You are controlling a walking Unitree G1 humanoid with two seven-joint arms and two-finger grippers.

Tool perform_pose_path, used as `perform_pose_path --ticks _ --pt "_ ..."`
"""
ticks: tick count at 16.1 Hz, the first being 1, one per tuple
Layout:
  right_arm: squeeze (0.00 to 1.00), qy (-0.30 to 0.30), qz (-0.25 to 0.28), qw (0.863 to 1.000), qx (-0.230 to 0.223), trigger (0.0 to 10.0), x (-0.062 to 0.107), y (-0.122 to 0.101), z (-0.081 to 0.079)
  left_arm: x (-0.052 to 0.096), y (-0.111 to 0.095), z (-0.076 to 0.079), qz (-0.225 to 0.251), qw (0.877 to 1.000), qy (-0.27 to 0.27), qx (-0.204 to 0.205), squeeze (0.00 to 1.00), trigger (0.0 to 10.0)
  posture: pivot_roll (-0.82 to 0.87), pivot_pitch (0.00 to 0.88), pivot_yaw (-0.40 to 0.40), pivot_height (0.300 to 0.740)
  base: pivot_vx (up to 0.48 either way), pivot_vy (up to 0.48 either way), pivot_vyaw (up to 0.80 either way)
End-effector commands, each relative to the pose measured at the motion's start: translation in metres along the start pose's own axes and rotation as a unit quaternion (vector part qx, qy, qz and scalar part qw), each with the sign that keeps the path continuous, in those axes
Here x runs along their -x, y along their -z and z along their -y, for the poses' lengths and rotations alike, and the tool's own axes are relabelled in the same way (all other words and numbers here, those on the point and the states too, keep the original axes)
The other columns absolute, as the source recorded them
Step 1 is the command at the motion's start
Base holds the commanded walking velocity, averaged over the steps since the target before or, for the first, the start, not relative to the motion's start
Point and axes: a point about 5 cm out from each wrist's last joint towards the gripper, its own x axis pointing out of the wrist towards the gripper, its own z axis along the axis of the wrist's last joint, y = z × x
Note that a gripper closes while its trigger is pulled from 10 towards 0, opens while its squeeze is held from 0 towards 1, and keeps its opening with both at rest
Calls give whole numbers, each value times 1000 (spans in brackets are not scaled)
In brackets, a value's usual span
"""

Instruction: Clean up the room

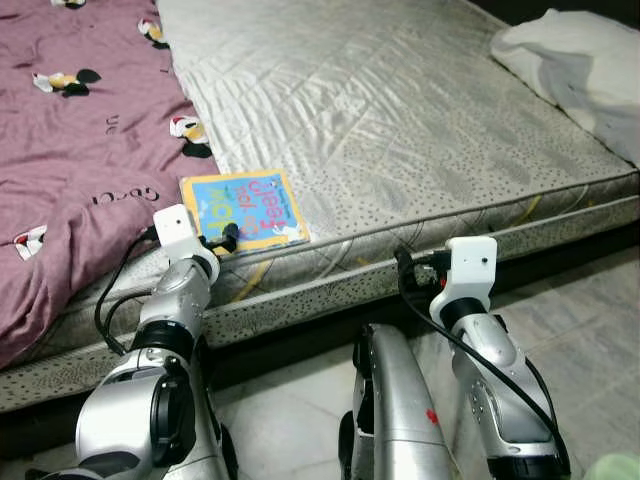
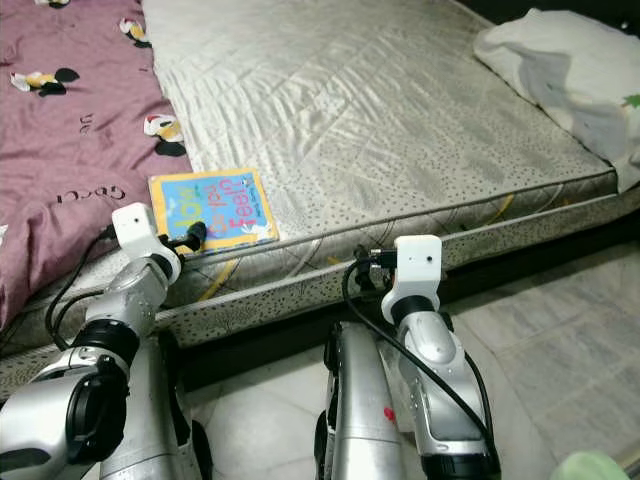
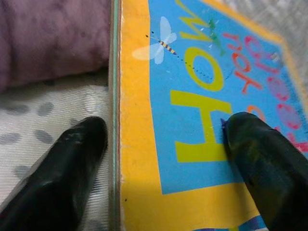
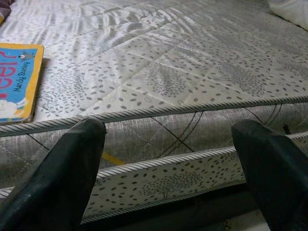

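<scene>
your left gripper (image 3: 163, 144) sits at the near left corner of the book (image 1: 243, 209), fingers spread, one on the cover and the other on the mattress (image 1: 400, 120) just beside the book's edge. the book lies flat near the mattress's near edge, beside the purple blanket (image 1: 70, 150). your right gripper (image 4: 168, 159) hovers spread before the mattress side, well right of the book.

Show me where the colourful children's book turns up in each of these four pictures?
Left eye view: book at mattress edge, beside purple blanket, left tool at it.
Right eye view: same spot, left of centre.
Left wrist view: close up, between open fingers.
Right wrist view: far corner.
Shared landmark: mattress's corded edge.
</scene>
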Motion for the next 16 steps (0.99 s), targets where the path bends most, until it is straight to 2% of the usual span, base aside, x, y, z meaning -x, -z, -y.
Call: perform_pose_path --ticks 1,3,6,7,8,10,11,12,13,14,16 --pt "0 8 7 1000 3 10000 0 -5 5 0 8 8 -9 999 30 32 0 0 -181 75 -79 442 0 0 0" --pt "0 8 10 1000 3 10000 -2 -5 3 2 12 15 -9 996 73 50 0 0 -170 67 -78 442 0 0 0" --pt "0 0 15 1000 -2 10000 -5 -8 1 3 18 19 -21 995 95 39 0 0 -161 60 -78 442 0 0 0" --pt "0 -39 25 999 -21 10000 -6 -12 -6 3 19 20 -24 994 97 41 0 0 -161 56 -75 442 0 0 0" --pt "0 -129 33 989 -60 10000 -3 -20 -21 3 20 20 -25 993 102 53 0 0 -163 53 -72 442 0 0 0" --pt "0 -221 15 972 -71 10000 5 -21 -34 3 20 20 -26 993 102 54 0 0 -164 48 -70 442 0 0 0" --pt "0 -248 10 965 -80 10000 8 -21 -38 3 19 19 -26 993 100 59 0 0 -164 48 -70 442 0 0 0" --pt "0 -302 -3 949 -85 10000 16 -20 -46 2 18 19 -23 992 97 72 0 0 -160 42 -70 442 0 0 0" --pt "0 -331 -11 939 -87 10000 21 -18 -50 2 16 19 -20 992 96 78 0 0 -160 42 -70 442 0 0 0" --pt "0 -344 -21 936 -76 10000 21 -14 -51 1 14 19 -17 992 98 80 0 0 -157 35 -70 442 0 0 0" --pt "0 -331 -24 941 -69 10000 17 -15 -46 1 12 19 -15 992 98 83 0 0 -156 32 -68 442 0 0 0"
